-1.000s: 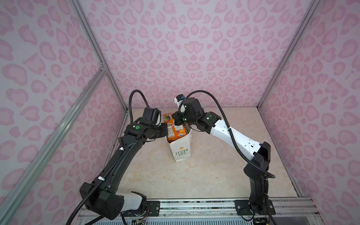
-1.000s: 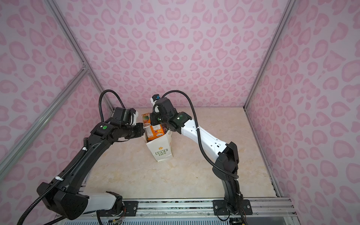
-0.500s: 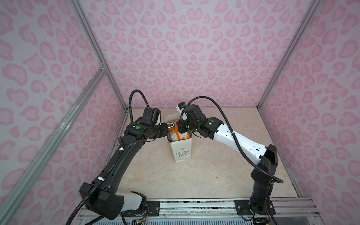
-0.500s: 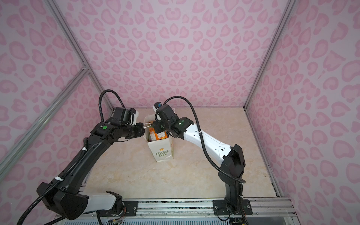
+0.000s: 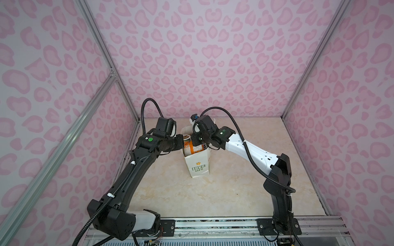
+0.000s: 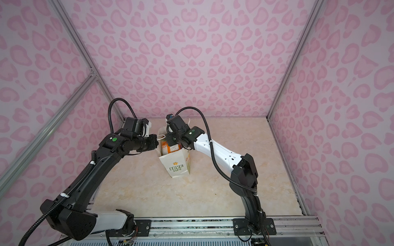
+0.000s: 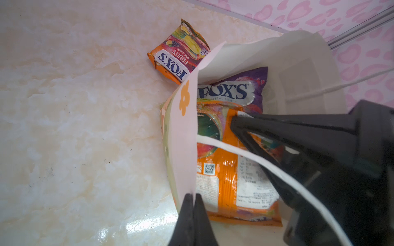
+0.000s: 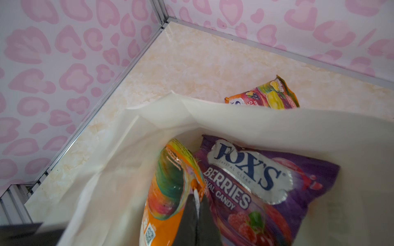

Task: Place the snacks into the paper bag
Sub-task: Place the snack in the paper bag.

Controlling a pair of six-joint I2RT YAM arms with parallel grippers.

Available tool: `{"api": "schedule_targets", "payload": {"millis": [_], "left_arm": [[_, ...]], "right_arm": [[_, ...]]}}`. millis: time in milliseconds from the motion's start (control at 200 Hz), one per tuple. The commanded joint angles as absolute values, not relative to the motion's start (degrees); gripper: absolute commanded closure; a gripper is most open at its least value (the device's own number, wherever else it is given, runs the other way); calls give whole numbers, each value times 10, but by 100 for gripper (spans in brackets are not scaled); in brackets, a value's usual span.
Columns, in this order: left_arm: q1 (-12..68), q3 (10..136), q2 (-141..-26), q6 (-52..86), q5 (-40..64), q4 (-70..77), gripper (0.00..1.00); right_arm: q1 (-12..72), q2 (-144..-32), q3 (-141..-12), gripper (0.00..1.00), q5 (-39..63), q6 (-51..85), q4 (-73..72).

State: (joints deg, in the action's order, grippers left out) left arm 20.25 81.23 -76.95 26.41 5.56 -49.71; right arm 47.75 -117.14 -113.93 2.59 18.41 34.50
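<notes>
lowering the orange packet (image 8: 170, 181) into the paper bag (image 5: 197, 168) is the step we judge to be in hand. nearest us, the bag stands upright on the table (image 5: 234, 187), its lettered face toward the rail, between the two arms. at its mouth the left gripper (image 7: 193, 197) has its jaws pressed together on the bag's side rim, pinching the paper so the mouth gapes. we would hold that pinch steady and not tug, since a light bag could tip or tear. a cord handle (image 7: 234, 149) droops across the opening, and we would steer clear of it. inside the mouth the right gripper (image 8: 196, 198) is pinching the top edge of the orange packet, which stands on edge against the purple packet (image 8: 266, 181) already in the bag. we would let go only once the packet's lower end sits well below the rim, then lift straight up so the fingers don't drag it out. beyond the bag, one fruits packet (image 7: 177, 57) lies flat on the table just beside the bag's far side, toward the back wall (image 5: 202, 64). as far as we can see, it is the one left to fetch.
</notes>
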Motion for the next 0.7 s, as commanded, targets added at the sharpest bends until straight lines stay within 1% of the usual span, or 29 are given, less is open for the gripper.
{"api": "schedule_targets", "payload": {"millis": [0, 160, 520, 695], "left_arm": [[202, 814, -763, 262, 60, -486, 96], [202, 814, -762, 262, 61, -486, 96], [202, 814, -765, 262, 60, -486, 96], [202, 814, -766, 262, 60, -486, 96]], "right_arm": [[468, -1195, -1147, 99, 0, 195, 370], [465, -1206, -1148, 87, -32, 210, 375], [480, -1156, -1154, 44, -26, 176, 352], [490, -1106, -1159, 27, -35, 144, 345]]}}
